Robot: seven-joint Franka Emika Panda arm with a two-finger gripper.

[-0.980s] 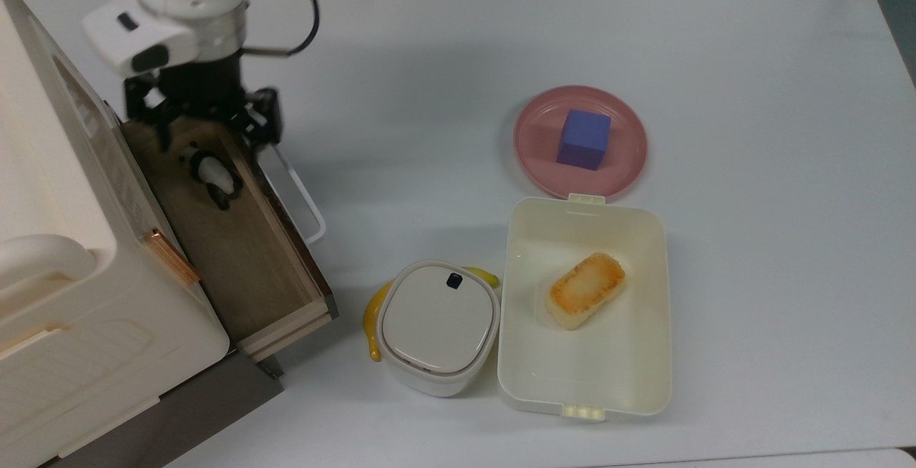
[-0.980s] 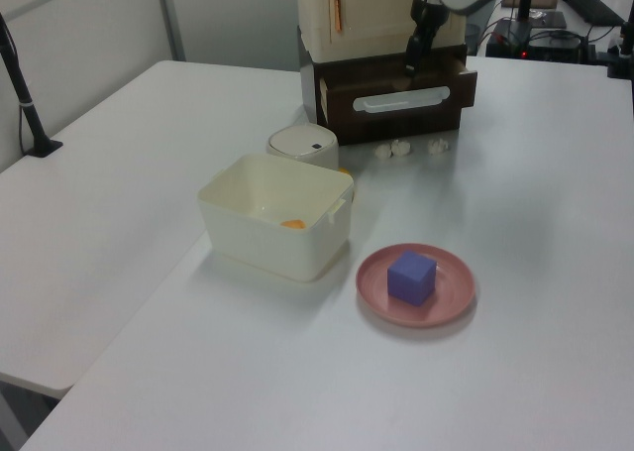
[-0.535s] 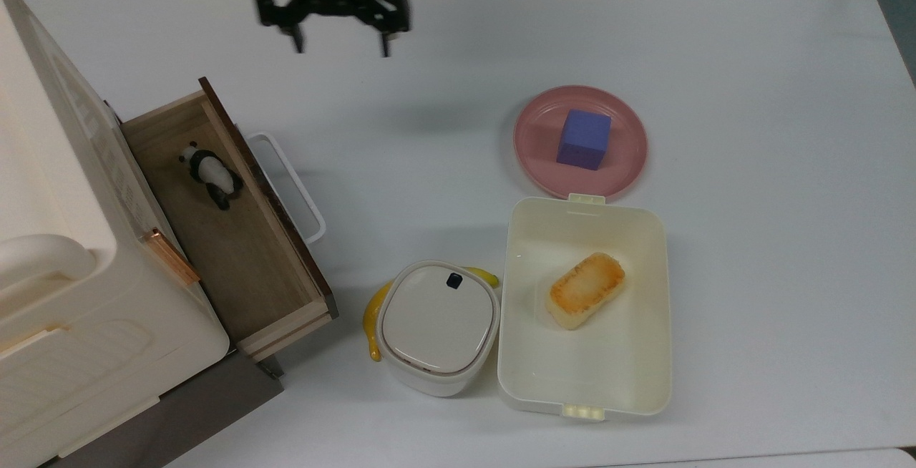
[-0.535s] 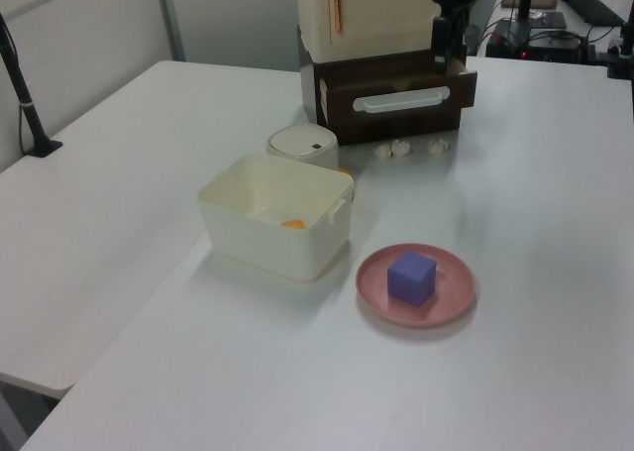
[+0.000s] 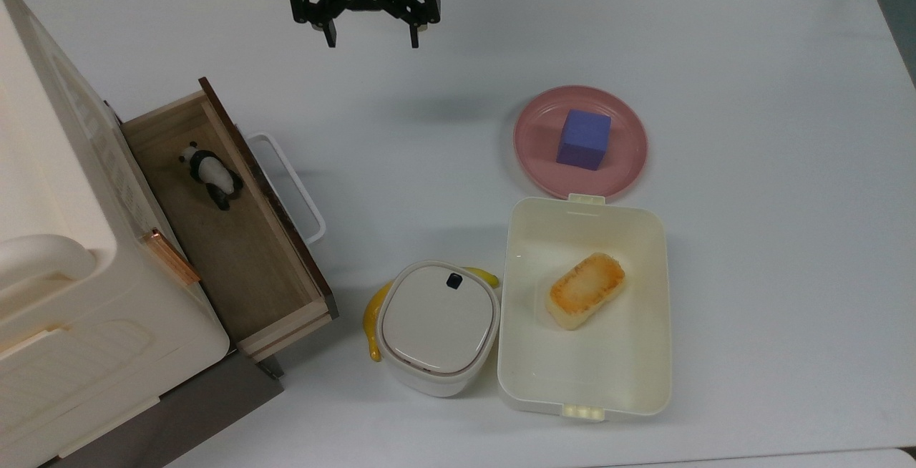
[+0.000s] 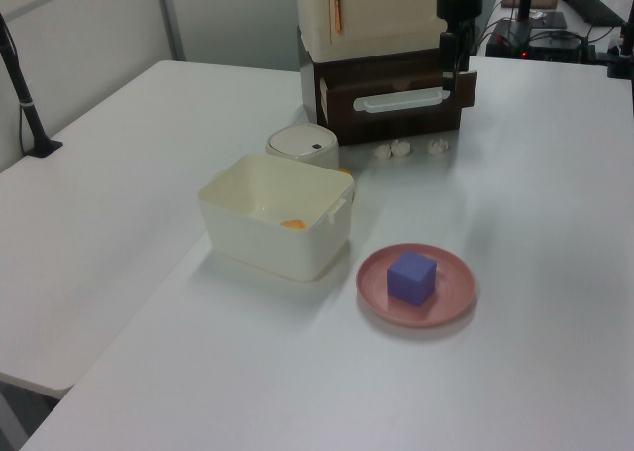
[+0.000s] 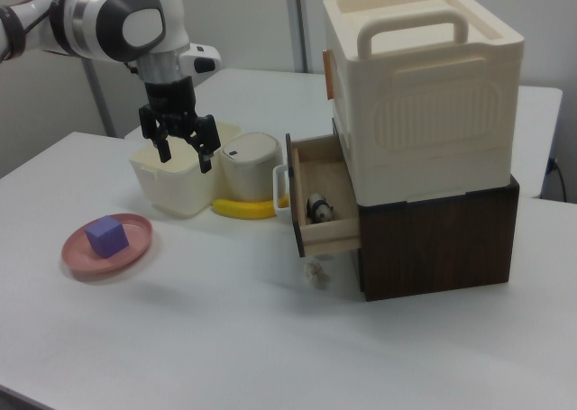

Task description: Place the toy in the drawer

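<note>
Toy: one panda, lying in one open drawer; gripper spread, empty.

The toy, a tiny black-and-white panda, lies on its side on the floor of the drawer, toward the end at the top view's upper left, near the dark front panel. In the right view the toy shows as a small dark and white shape inside the drawer. The drawer stands pulled well out of the dark brown cabinet: a shallow light-wood box, dark brown front, white loop handle facing the desk.
</note>
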